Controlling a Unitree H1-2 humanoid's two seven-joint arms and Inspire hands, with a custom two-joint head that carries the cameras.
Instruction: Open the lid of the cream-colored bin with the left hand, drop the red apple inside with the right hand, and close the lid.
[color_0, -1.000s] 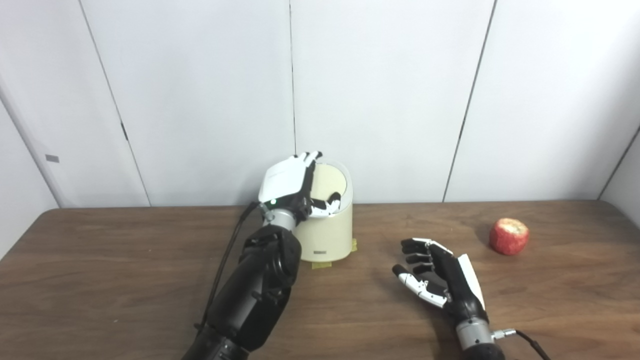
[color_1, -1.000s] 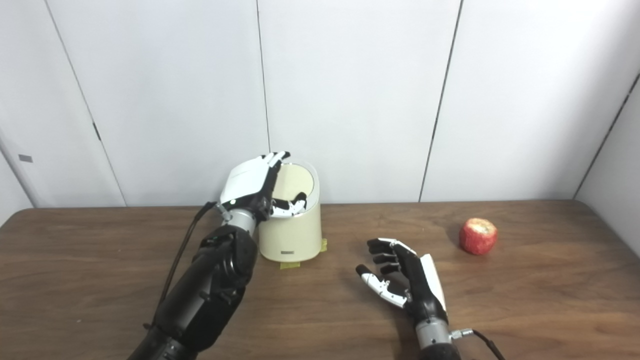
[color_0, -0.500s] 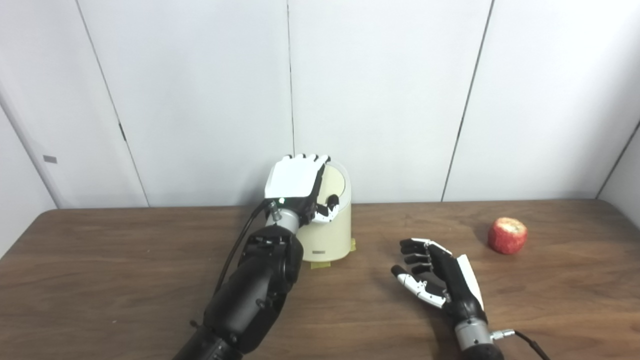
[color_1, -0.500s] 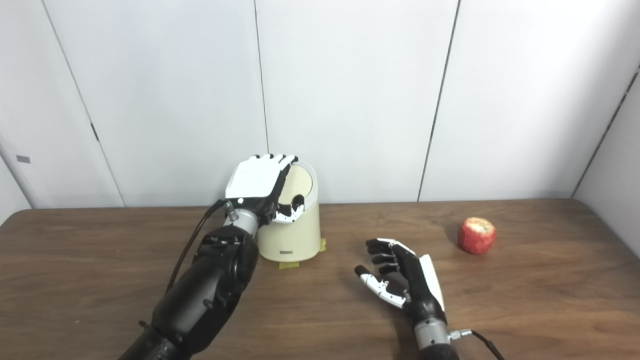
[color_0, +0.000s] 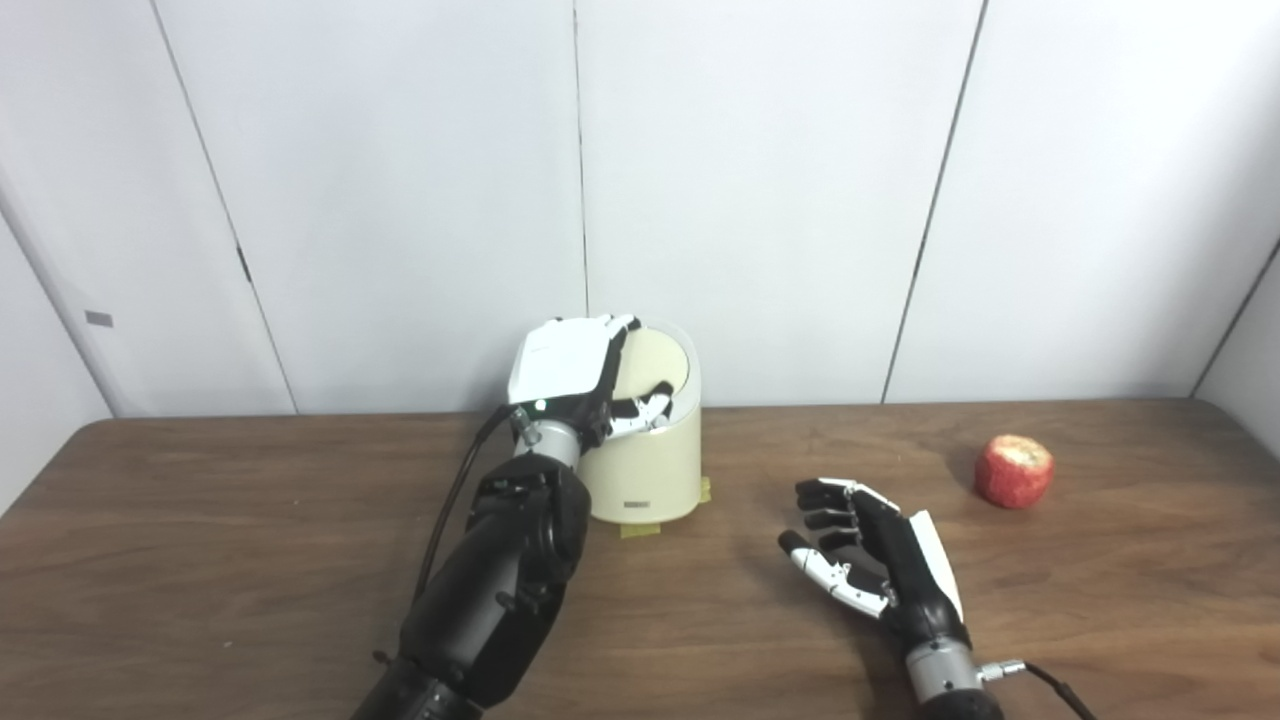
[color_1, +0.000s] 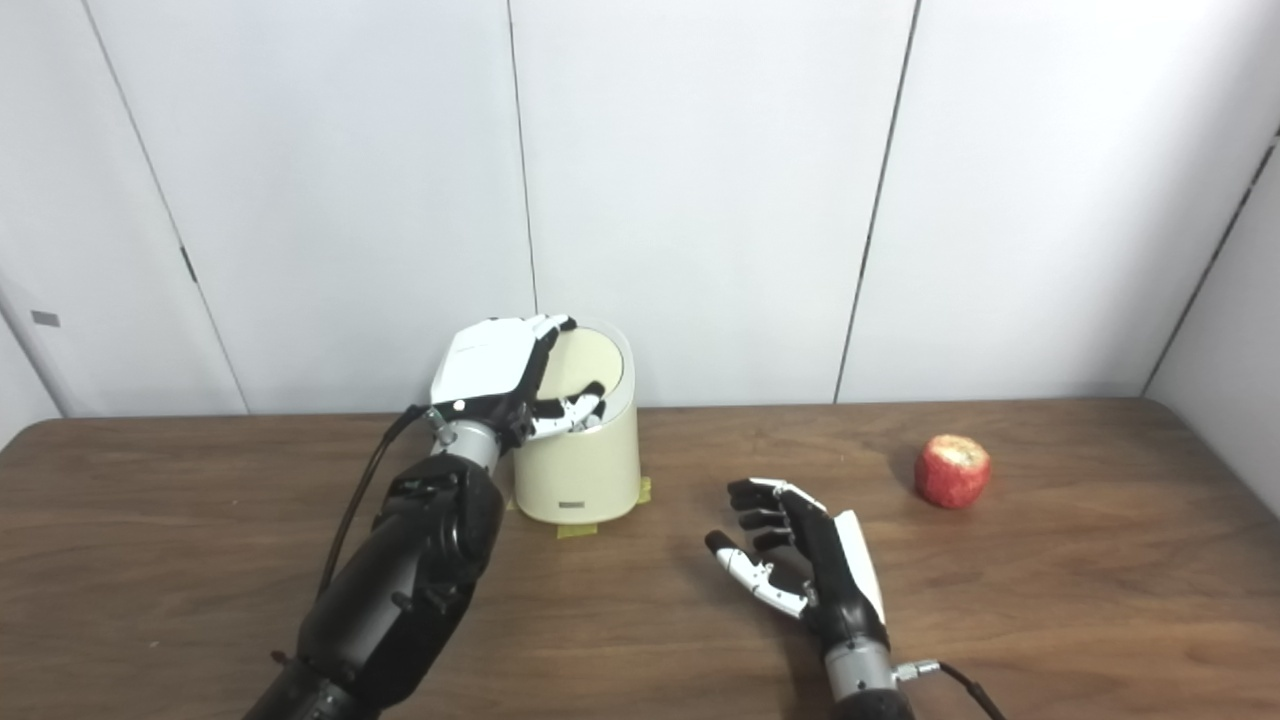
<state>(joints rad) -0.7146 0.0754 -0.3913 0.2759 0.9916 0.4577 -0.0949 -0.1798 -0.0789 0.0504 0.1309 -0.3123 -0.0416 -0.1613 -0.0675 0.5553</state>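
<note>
**At the far middle of the worktop: lid work under way, apple untouched**

At the far middle of the worktop (color_0: 200, 560), close to the wall, stands the cream-colored bin (color_0: 650, 470), and my left robot hand (color_0: 575, 375) is up at its top. My fingers (color_0: 615, 335) reach over the far-left rim while my thumb lies across the slanted lid (color_0: 655, 365). I cannot tell whether I am gripping the lid or only pressing on it, nor whether it has begun to tip; it looks closed or nearly so. I judge the first step, opening, as started and not finished.

My right robot hand (color_1: 800, 560) waits on the near right, fingers loosely curled and apart, holding nothing. The red apple (color_1: 952, 470) sits on the far right of the worktop, well apart from that hand and from the bin. Everything after the opening is left to do: picking the apple, dropping it inside, closing the lid.
</note>
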